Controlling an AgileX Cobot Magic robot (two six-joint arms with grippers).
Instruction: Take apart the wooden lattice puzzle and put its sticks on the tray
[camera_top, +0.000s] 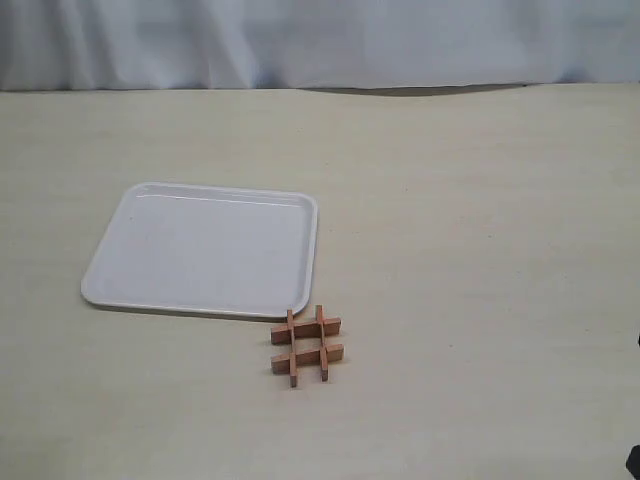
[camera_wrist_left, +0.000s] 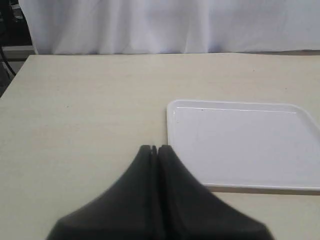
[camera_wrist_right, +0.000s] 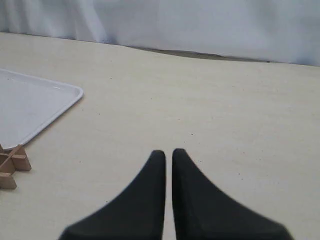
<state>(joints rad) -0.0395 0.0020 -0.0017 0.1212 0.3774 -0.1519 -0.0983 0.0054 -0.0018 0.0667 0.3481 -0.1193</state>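
The wooden lattice puzzle (camera_top: 306, 345) lies flat on the beige table, its reddish-brown sticks interlocked in a hash shape, just off the near right corner of the tray (camera_top: 200, 250). The white tray holds nothing. In the left wrist view, my left gripper (camera_wrist_left: 154, 148) is shut and empty, its black fingers pressed together beside a corner of the tray (camera_wrist_left: 240, 145). My right gripper (camera_wrist_right: 168, 151) shows only a thin slit between its fingertips and holds nothing. It is well apart from the puzzle (camera_wrist_right: 11, 167) and the tray (camera_wrist_right: 30, 107). Neither gripper's fingers show in the exterior view.
A white curtain (camera_top: 320, 40) hangs behind the table's far edge. A dark bit of the right arm (camera_top: 634, 460) pokes in at the exterior view's lower right edge. Bare beige tabletop (camera_top: 480, 250) spreads to the right of the tray.
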